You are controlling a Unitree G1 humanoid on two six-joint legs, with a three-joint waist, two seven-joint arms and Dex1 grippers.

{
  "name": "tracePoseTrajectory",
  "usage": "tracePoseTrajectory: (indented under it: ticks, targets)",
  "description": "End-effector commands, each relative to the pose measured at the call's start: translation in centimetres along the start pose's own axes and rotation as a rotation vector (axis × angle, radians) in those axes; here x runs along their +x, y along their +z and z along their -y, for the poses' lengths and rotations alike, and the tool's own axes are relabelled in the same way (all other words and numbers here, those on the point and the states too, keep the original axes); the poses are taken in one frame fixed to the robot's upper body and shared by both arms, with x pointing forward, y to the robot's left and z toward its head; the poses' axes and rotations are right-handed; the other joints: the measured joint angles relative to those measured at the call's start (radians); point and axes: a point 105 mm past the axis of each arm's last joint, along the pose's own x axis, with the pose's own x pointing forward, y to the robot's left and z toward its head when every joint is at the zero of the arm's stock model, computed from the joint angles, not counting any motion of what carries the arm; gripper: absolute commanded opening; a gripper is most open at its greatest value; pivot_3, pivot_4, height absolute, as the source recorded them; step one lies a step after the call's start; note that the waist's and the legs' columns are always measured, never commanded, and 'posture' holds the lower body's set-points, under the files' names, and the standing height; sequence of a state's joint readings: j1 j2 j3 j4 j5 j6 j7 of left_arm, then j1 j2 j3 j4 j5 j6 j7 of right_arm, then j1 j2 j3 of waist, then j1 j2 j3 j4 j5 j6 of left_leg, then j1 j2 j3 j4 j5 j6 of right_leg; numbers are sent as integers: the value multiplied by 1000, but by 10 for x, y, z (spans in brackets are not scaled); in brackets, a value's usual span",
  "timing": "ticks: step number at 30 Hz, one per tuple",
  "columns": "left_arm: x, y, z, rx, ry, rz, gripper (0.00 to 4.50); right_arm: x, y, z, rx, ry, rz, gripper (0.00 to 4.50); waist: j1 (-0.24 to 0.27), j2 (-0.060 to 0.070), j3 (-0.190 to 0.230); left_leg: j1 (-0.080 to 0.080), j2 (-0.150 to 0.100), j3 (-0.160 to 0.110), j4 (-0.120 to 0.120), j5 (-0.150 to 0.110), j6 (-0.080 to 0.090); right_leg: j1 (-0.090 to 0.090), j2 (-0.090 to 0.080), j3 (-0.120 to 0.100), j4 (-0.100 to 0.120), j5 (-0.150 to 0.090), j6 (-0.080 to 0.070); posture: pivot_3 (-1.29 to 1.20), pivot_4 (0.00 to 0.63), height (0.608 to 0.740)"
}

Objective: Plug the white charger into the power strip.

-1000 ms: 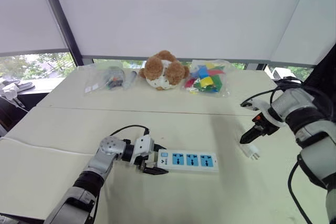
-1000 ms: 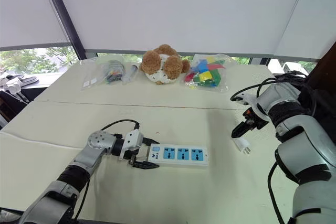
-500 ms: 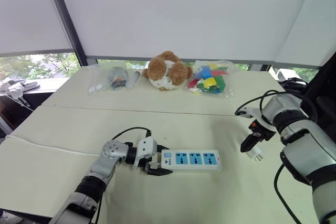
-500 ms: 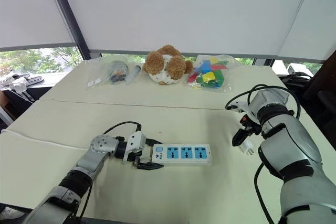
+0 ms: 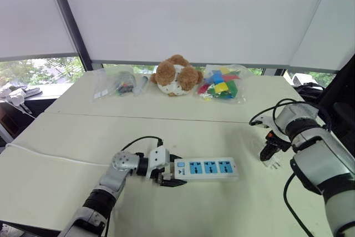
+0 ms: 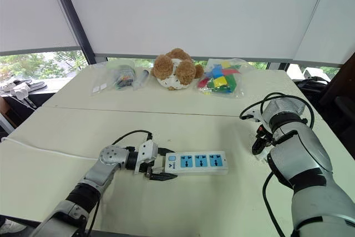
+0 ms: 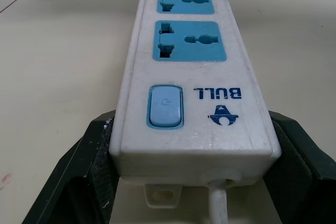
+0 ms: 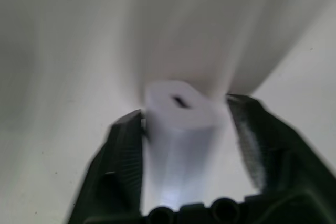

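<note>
The white power strip [image 5: 208,167] with three blue sockets lies flat on the cream table [image 5: 66,142]. My left gripper [image 5: 168,174] is shut on its switch end; in the left wrist view both black fingers [image 7: 86,156] press the sides of the power strip [image 7: 189,51]. The small white charger [image 5: 273,163] lies on the table at the right, apart from the strip. My right gripper [image 5: 269,154] is down over it. In the right wrist view the charger [image 8: 178,140] stands between the open fingers [image 8: 123,156], with a gap on one side.
At the table's far side sit a brown teddy bear [image 5: 175,75], a clear bag of coloured blocks [image 5: 220,84] and a clear bag of small items [image 5: 119,81]. The strip's white cable runs off to the left. The table's right edge is well away from the charger.
My right gripper has come down from above and beside the charger until its fingers straddle it. The left gripper has edged the strip slightly right. The camera also shifted.
</note>
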State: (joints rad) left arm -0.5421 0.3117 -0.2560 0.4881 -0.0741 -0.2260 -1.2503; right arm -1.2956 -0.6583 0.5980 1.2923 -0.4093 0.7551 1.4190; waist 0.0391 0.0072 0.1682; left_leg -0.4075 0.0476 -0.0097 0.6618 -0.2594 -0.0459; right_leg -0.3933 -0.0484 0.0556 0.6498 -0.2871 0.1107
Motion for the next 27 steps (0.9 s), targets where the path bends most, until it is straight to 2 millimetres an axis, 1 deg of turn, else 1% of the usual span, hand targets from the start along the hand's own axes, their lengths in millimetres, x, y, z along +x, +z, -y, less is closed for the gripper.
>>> tracePoseTrajectory:
  ticks: [1, 5, 9, 12, 13, 14, 16, 17, 18, 19, 20, 21, 22, 23, 25, 27]
  targets:
    - [19, -9, 21, -25, -69, -20, 3040, 6, 7, -7, 18, 36, 37, 751, -1, -1, -1, 0, 0, 0, 0, 0, 0, 0, 0, 0, 0, 0, 0, 0, 150, 739]
    - [18, -11, 22, -27, -63, -27, 3040, 7, 9, -8, 13, 34, 46, 782, -5, -1, -5, 1, 0, 0, 0, 0, 0, 0, 0, 0, 0, 0, 0, 0, 150, 739]
    - [13, -14, 20, -34, -56, -42, 3040, -2, 11, -7, 17, 57, 81, 782, -9, -1, -5, 1, 0, 0, 0, 0, 0, 0, 0, 0, 0, 0, 0, 0, 150, 739]
    - [7, -18, 17, -42, -69, -66, 3040, -21, 21, -9, -32, 111, 173, 782, -11, 0, -5, 1, 0, 0, 0, 0, 0, 0, 0, 0, 0, 0, 0, 0, 150, 739]
    - [5, -19, 16, -43, -80, -74, 3040, -31, 26, -12, -60, 148, 229, 782, -12, 1, -5, 0, 0, 0, 0, 0, 0, 0, 0, 0, 0, 0, 0, 0, 150, 739]
    - [4, -19, 15, -43, -87, -78, 3040, -36, 30, -15, -79, 172, 264, 782, -12, 2, -4, 0, 0, 0, 0, 0, 0, 0, 0, 0, 0, 0, 1, 0, 150, 739]
    - [1, -19, 13, -48, -106, -82, 3040, -52, 41, -26, -102, 262, 385, 782, -14, 3, -4, 0, 0, 0, 0, 0, 0, -1, 0, 0, 0, 1, 2, 0, 150, 739]
    - [-1, -18, 11, -50, -121, -84, 3040, -62, 47, -32, -156, 310, 494, 782, -14, 3, -4, 0, 0, 0, 0, 0, 0, -1, 0, 0, 0, 1, 2, 0, 150, 739]
    - [-3, -16, 9, -50, -147, -90, 3040, -77, 50, -44, -240, 383, 650, 782, -14, 2, -4, 0, 0, -1, -1, 0, 0, -1, 0, 0, 0, 1, 2, 0, 150, 739]
    - [-5, -15, 7, -49, -174, -101, 3040, -98, 49, -64, -362, 485, 859, 782, -10, 0, -4, -1, 0, -1, -1, 0, 0, -2, 1, 0, 0, 1, 2, 0, 150, 739]
    - [-8, -15, 5, -44, -206, -120, 3040, -108, 39, -79, -428, 547, 965, 782, -5, -2, -4, -2, 0, -3, -1, 0, 0, -1, 1, 0, -1, 0, 3, 0, 150, 739]
    - [-11, -15, 3, -43, -233, -138, 3040, -109, 28, -92, -498, 573, 1039, 782, -10, -2, -4, -2, 0, -6, -2, -1, 2, 1, 3, -1, -3, 0, 5, 0, 150, 739]
    - [-15, -16, 1, -45, -250, -150, 3040, -105, 22, -103, -511, 592, 1068, 782, -10, -3, -5, -1, 0, -8, -2, -2, 4, 2, 4, 0, -2, -1, 5, 0, 150, 739]
    - [-18, -16, -1, -43, -268, -163, 3040, -95, 17, -111, -502, 600, 1058, 782, -14, -3, -4, -1, 0, -10, -2, -3, 4, 2, 5, -2, -2, -1, 5, 0, 150, 739]
    - [-25, -17, -6, -53, -296, -182, 3040, -85, 20, -130, -496, 623, 1126, 782, -39, -3, -4, -1, 1, -11, -3, -3, 5, 0, 6, -2, 0, -1, 5, 0, 150, 739]
    - [-30, -16, -11, -51, -311, -194, 3040, -78, 25, -140, -500, 604, 1217, 782, -57, -3, -4, 0, 1, -12, -3, -3, 5, 0, 6, -1, 2, -1, 5, 0, 150, 739]
